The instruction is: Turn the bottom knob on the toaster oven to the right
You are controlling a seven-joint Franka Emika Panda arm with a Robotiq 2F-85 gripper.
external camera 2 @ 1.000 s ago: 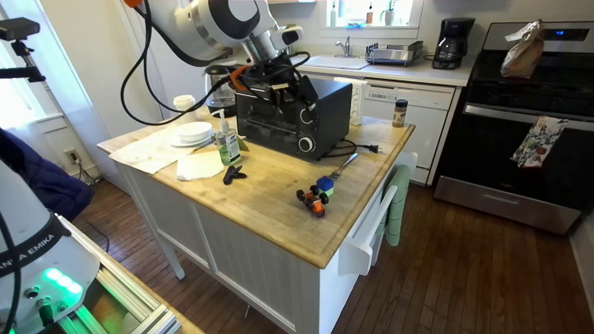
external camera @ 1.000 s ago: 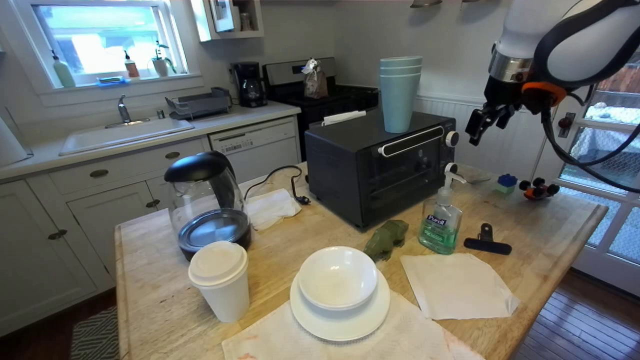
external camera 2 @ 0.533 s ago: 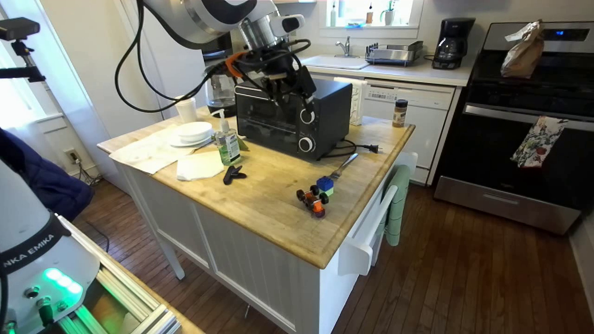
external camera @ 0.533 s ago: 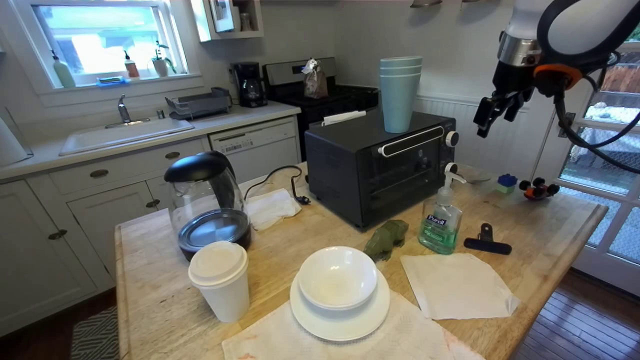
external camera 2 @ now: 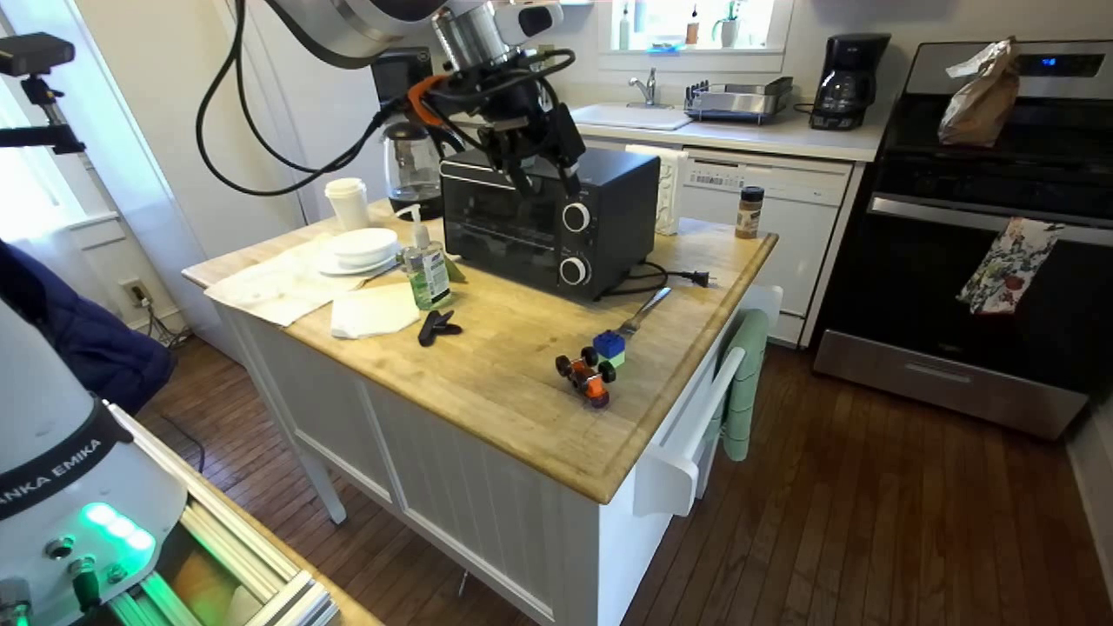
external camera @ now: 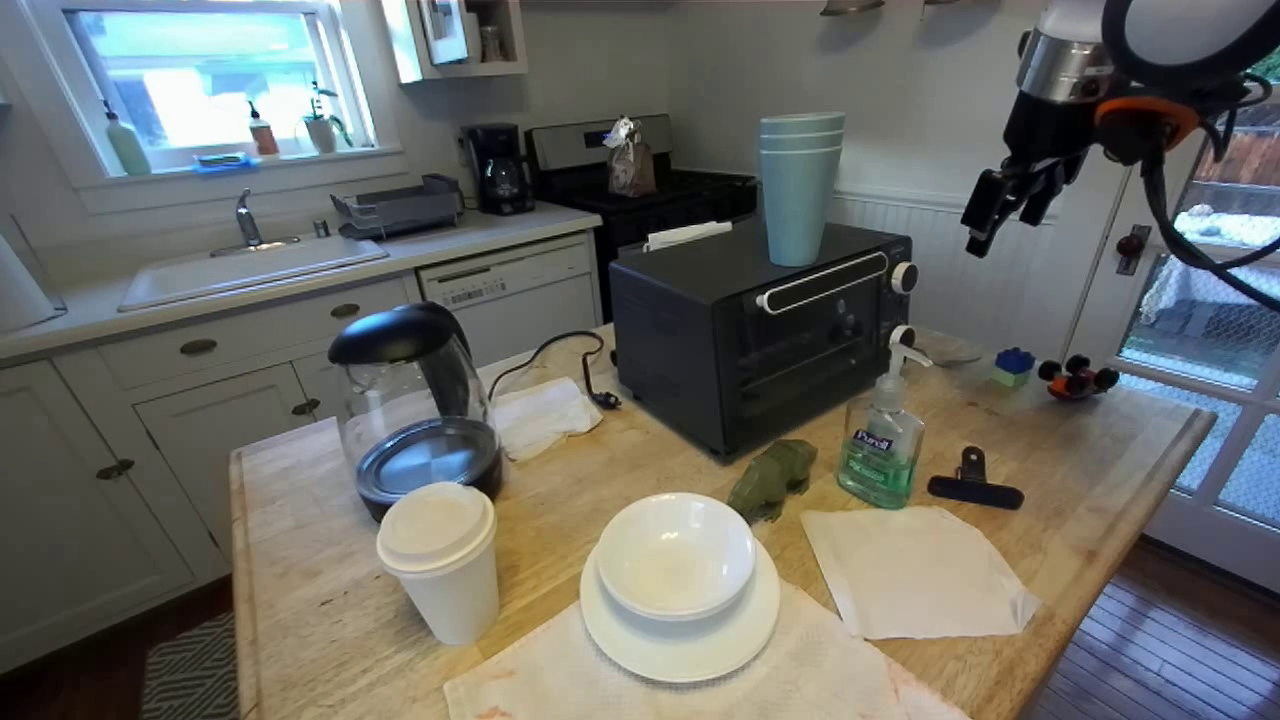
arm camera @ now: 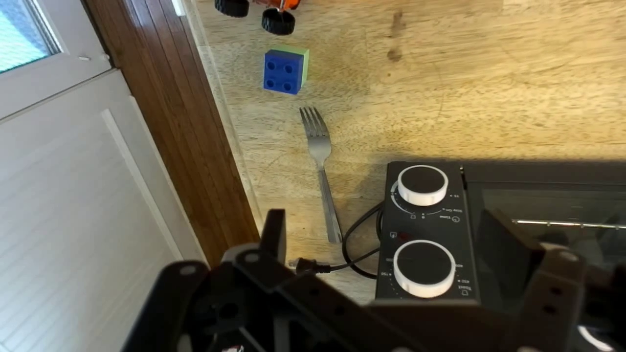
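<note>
Pale wooden tabletop (external camera 2: 496, 369) in an exterior view, boxy black toaster oven (external camera 2: 537, 233) at one o'clock, round white-rimmed bottom knob (external camera 2: 574, 270) at four on its front, and black two-fingered gripper (external camera 2: 547, 182) hangs clear, twelve o'clock from there, jaws apart!

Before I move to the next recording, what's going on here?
A Franka arm is handling nothing at this moment: its end effector hangs open in front of the toaster oven, clear of the bottom knob, the one to be turned right. I can't tell whether that turn has been made. Stacked pale blue cups stand on the oven.
</note>
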